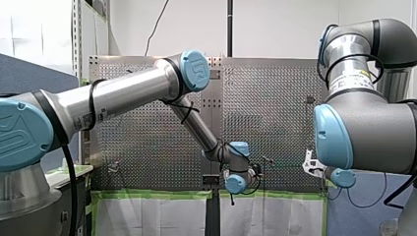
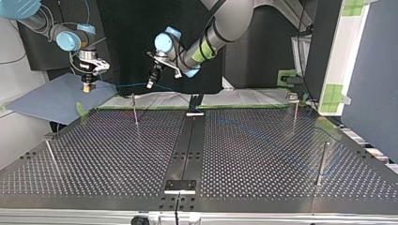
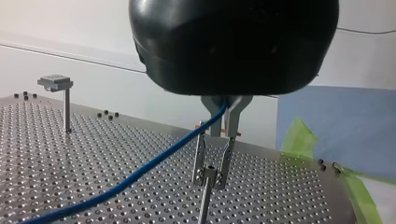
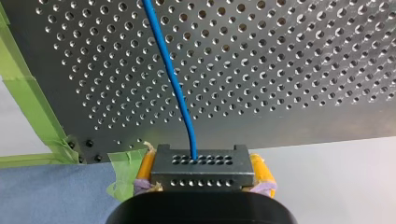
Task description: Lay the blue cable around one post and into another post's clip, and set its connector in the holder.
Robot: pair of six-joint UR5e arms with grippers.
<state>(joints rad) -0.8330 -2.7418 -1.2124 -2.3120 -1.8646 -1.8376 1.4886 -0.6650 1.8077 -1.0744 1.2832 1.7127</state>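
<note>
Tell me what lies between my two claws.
A stretch of the blue cable, in the air from my left claw to my right claw; the top view shows it.

This is looking like a robotics lab: my left arm (image 1: 128, 93) and my right arm (image 1: 364, 132), both grey industrial machines with blue joint caps, are standing at an upright perforated metal board (image 2: 263, 154) with thin metal posts (image 2: 135, 110) sticking out of its holes. Green tape (image 1: 157, 194) is running along the board's edge, a blue partition (image 2: 371, 70) is closing one side, and a bare white wall (image 1: 285, 24) is showing behind
</note>
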